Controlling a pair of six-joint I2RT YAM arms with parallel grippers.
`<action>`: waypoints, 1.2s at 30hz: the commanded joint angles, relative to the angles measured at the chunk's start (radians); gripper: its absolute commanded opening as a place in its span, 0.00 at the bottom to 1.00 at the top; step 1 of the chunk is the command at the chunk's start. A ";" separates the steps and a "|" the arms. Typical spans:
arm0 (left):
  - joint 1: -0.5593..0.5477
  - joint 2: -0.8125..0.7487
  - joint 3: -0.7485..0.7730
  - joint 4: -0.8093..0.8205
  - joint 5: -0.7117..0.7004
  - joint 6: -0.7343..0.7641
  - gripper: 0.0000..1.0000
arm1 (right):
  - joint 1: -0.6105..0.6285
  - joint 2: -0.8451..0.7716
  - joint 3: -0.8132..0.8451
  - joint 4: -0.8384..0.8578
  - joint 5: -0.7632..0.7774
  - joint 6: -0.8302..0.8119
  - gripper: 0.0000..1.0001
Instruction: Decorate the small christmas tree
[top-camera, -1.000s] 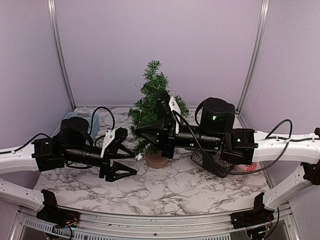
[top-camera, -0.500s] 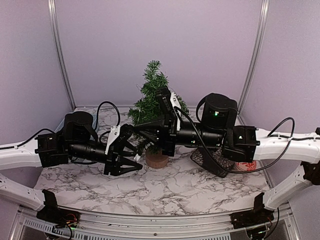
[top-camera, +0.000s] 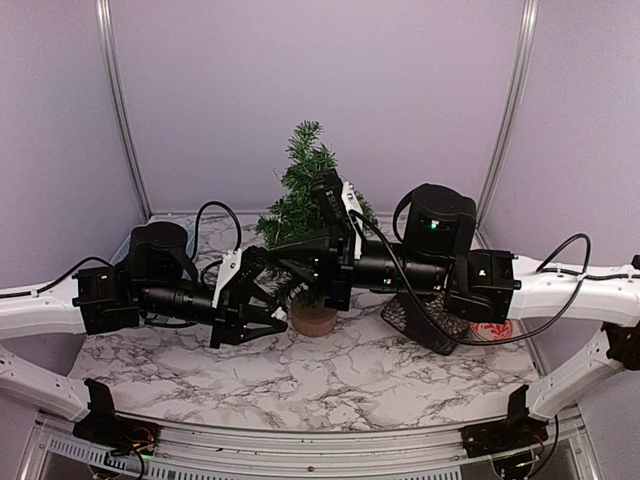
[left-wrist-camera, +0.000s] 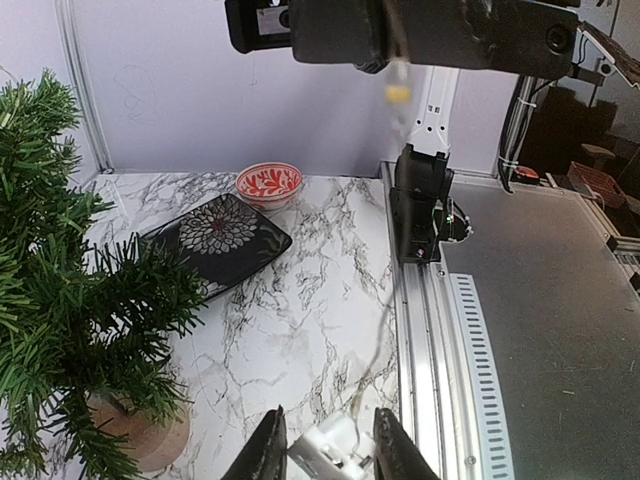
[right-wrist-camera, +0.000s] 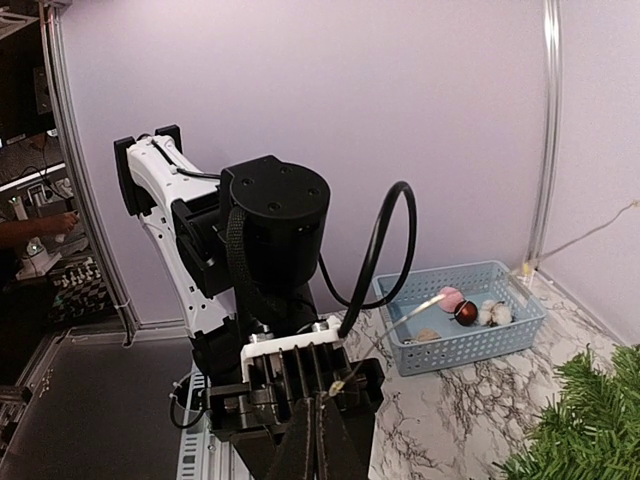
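Observation:
The small christmas tree (top-camera: 303, 190) stands at mid table on a tan stump (top-camera: 313, 319); its branches fill the left of the left wrist view (left-wrist-camera: 60, 320) and show at the bottom right of the right wrist view (right-wrist-camera: 590, 425). My left gripper (top-camera: 274, 318) is well above the table, its fingers (left-wrist-camera: 267, 452) pressed to both sides of a white box (left-wrist-camera: 330, 448) that ends a thin light wire (left-wrist-camera: 375, 345). My right gripper (top-camera: 270, 250) hovers above it, in front of the tree, and is shut on that wire (right-wrist-camera: 390, 335) next to a small bulb (right-wrist-camera: 337, 383).
A blue basket (right-wrist-camera: 470, 345) with a red ball (right-wrist-camera: 465, 312) and pale ornaments sits at the back left. A black floral plate (left-wrist-camera: 215, 240) and a red patterned bowl (left-wrist-camera: 269, 182) lie right of the tree. The table's metal rail (left-wrist-camera: 425, 330) runs along the near edge.
My left gripper has moved right toward the tree and its jaws have narrowed onto the white box. The right gripper has shifted slightly up, still pinching the wire.

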 joint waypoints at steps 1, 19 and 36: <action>-0.014 0.027 0.043 0.034 0.031 0.003 0.27 | 0.005 -0.011 0.037 0.000 -0.003 0.000 0.00; -0.060 0.025 0.059 0.028 -0.086 -0.038 0.00 | 0.006 -0.014 0.024 0.018 0.005 0.007 0.00; -0.066 -0.032 0.086 -0.113 -0.003 0.009 0.41 | 0.005 -0.025 0.063 -0.077 -0.153 -0.043 0.00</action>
